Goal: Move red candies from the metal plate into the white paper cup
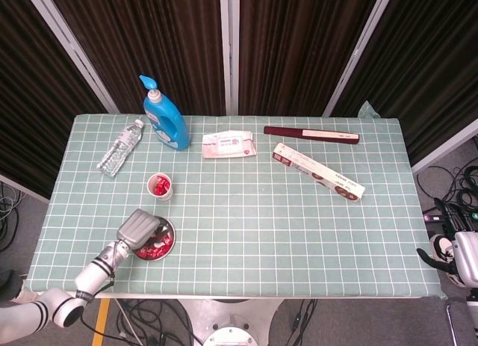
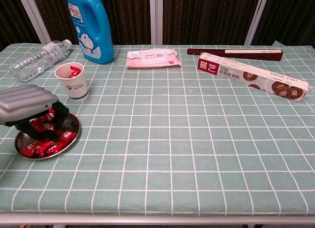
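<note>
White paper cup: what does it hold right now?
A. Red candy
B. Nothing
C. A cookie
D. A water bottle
A: red candy shows inside the white paper cup, which stands just behind the metal plate.

candies (image 2: 47, 142) in plate (image 2: 69, 139) | cup (image 2: 71, 81) behind plate | bottle (image 2: 91, 26) behind cup

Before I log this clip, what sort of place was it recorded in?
Probably a lab or studio recording bay, not a home: dark curtains behind a table with a green checked tablecloth, loose cables on the floor, and assorted props such as a detergent bottle.
</note>
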You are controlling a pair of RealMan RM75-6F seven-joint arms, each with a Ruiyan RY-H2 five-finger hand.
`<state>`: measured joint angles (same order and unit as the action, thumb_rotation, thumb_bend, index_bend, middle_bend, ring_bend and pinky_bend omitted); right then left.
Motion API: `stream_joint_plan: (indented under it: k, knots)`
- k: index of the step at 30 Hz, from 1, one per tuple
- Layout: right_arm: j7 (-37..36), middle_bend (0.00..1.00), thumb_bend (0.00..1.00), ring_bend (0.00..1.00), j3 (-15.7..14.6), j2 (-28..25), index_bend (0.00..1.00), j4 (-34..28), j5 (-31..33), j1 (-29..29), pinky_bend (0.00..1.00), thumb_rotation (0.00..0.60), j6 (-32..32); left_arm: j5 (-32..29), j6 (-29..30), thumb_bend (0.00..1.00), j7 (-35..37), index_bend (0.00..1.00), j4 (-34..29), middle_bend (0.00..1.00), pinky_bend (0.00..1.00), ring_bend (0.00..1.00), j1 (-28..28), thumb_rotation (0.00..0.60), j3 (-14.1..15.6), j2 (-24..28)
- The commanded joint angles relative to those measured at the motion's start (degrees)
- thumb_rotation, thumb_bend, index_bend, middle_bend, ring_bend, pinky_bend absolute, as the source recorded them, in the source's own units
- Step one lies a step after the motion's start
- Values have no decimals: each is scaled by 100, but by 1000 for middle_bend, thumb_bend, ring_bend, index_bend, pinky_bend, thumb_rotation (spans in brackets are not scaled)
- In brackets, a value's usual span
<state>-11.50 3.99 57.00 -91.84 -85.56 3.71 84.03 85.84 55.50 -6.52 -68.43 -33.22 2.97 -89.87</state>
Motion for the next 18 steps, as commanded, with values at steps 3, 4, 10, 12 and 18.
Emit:
stream_joint_plan:
  k: [3,4,10,12,18]
  knots:
    - [-3,145,101,101,0,-4,0,-5,-5,1,449,600,2,79,74,520,256,708,41,772,1000,962,11,600,1,19]
    - [-8,145,101,101,0,-5,0,-5,-9,-1,449,600,7,81,87,524,291,709,9,776,1000,963,15,600,-4,43]
    - [-35,145,101,101,-5,1,0,24,-30,-5,450,600,22,133,419,526,438,710,-612,780,1000,964,4,600,-208,489]
    - [-47,145,101,101,-5,8,0,39,-32,-5,450,600,24,118,527,526,433,710,-867,778,1000,964,-49,600,-368,675]
    - [-92,145,101,101,-7,23,0,86,-25,-8,451,600,20,-214,410,522,308,676,-1031,731,1000,960,-406,600,-969,819]
